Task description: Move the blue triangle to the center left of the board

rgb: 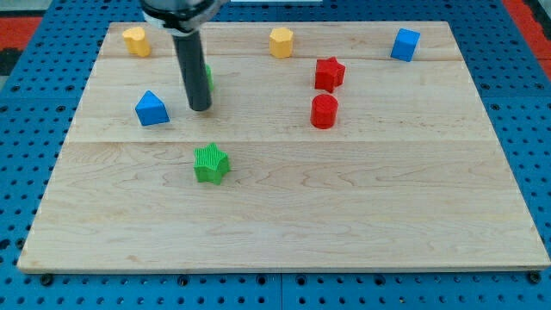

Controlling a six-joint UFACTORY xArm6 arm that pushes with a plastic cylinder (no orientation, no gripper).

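Observation:
The blue triangle (151, 108) lies on the wooden board (284, 215) at the view's left, a little above mid height. My tip (200, 107) rests on the board just to the right of the blue triangle, with a small gap between them. The dark rod rises from there toward the view's top. A green block (207, 76) sits right behind the rod and is mostly hidden by it.
A green star (211, 164) lies below my tip. A red star (329, 73) and a red cylinder (324, 111) are right of centre. Two yellow blocks (135, 40) (281, 41) and a blue cube (405, 44) sit along the top edge.

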